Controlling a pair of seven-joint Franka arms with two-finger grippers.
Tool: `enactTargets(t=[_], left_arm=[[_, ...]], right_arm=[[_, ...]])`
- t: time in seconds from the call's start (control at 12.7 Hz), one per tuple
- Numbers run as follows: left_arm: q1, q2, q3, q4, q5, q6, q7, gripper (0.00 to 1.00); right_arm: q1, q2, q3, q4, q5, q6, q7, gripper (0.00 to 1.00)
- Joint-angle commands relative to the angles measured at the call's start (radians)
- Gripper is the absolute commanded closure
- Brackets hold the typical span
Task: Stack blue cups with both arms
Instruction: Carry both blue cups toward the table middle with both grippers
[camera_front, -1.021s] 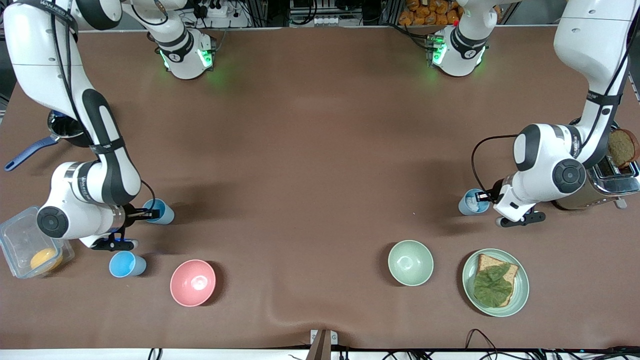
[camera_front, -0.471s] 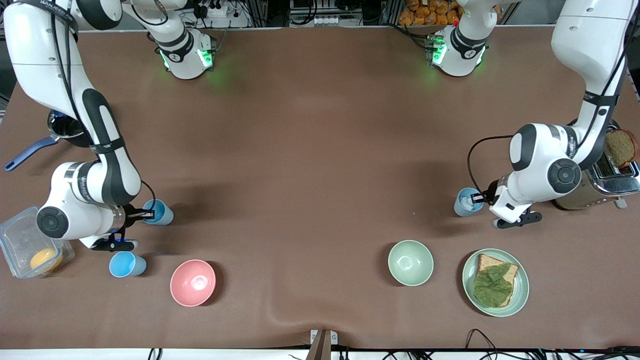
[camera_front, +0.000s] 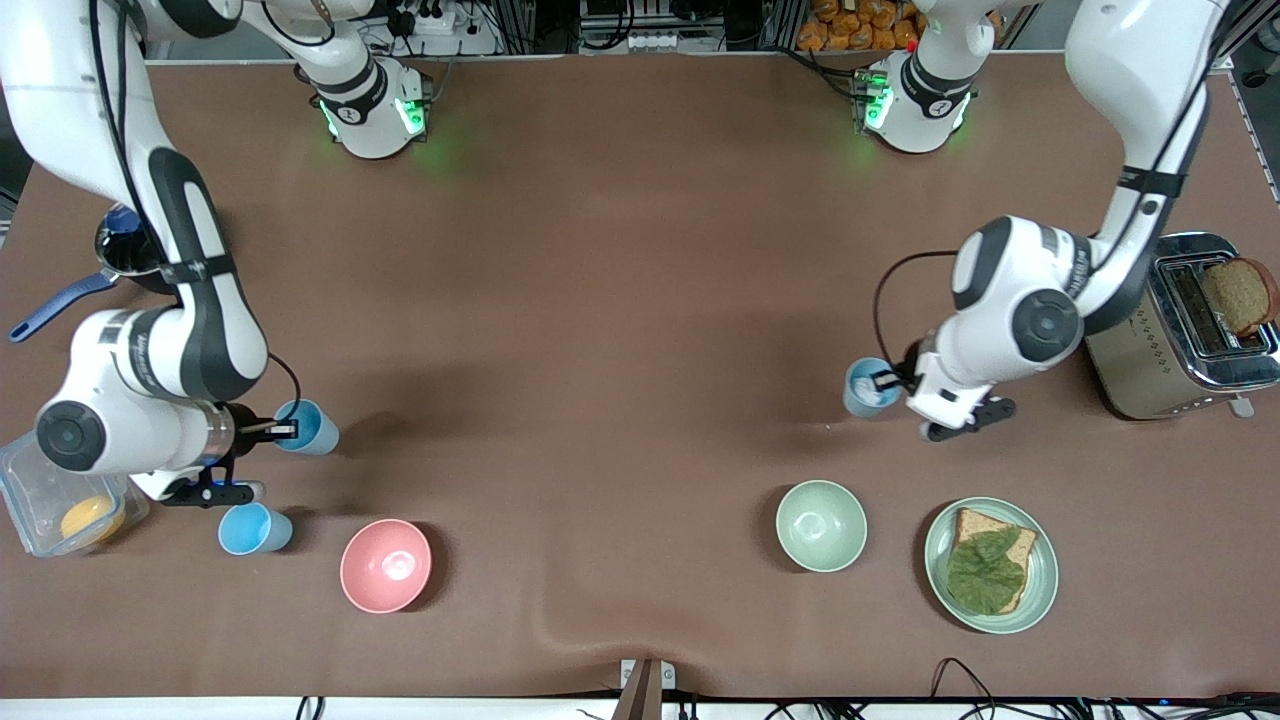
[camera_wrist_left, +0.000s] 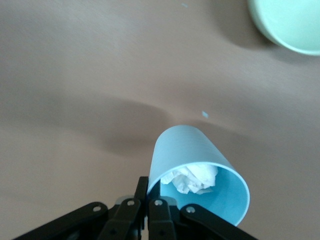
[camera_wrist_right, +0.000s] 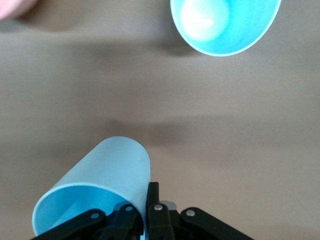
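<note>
My left gripper (camera_front: 886, 381) is shut on the rim of a paler blue cup (camera_front: 866, 388) with crumpled white paper inside, held above the table near the pale green bowl. In the left wrist view the fingers (camera_wrist_left: 143, 188) pinch the cup's wall (camera_wrist_left: 187, 150). My right gripper (camera_front: 283, 431) is shut on the rim of a sky blue cup (camera_front: 308, 427), held just above the table. In the right wrist view the cup (camera_wrist_right: 107, 172) is tilted in the fingers (camera_wrist_right: 153, 192). A second sky blue cup (camera_front: 255, 528) stands on the table, nearer the camera; it also shows in the right wrist view (camera_wrist_right: 225, 25).
A pink bowl (camera_front: 386, 565) sits beside the standing cup. A pale green bowl (camera_front: 821, 525) and a plate (camera_front: 1040, 590) with bread and lettuce lie under the left arm. A toaster (camera_front: 1150, 360), a clear container (camera_front: 30, 480) and a blue-handled pan (camera_front: 60, 300) sit at the table's ends.
My left arm has carried the paler cup toward the table's middle, away from the toaster. My right arm has lifted its cup.
</note>
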Motion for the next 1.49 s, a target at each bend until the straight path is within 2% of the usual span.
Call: enactTargets(t=[0.0, 0.31, 0.63, 0.79, 1.18, 1.41], left_arm=[[0.002, -0.01, -0.063, 0.007, 0.012, -0.02, -0.115, 1.0], [-0.11, 0.034, -0.08, 0.068, 0.009, -0.015, -0.28, 1.0], [-0.301, 0.202, -0.078, 0.284, -0.008, -0.012, -0.545, 1.0], [-0.339, 0.267, -0.078, 0.346, -0.013, 0.007, -0.582, 1.0], [-0.423, 0.333, -0.069, 0.352, 0.0, 0.13, -0.65, 1.0], [-0.48, 0.352, -0.017, 0.352, 0.004, 0.164, -0.659, 1.0]], right_arm=[[-0.009, -0.078, 0.032, -0.019, -0.019, -0.039, -0.039, 1.0], [0.011, -0.123, 0.042, 0.017, 0.079, -0.168, -0.022, 1.0], [0.048, -0.165, 0.04, 0.028, 0.154, -0.228, 0.12, 1.0], [0.089, -0.195, 0.04, 0.027, 0.156, -0.227, 0.205, 1.0], [0.143, -0.255, 0.04, -0.028, 0.156, -0.22, 0.265, 1.0], [0.192, -0.294, 0.04, -0.051, 0.157, -0.217, 0.318, 1.0]])
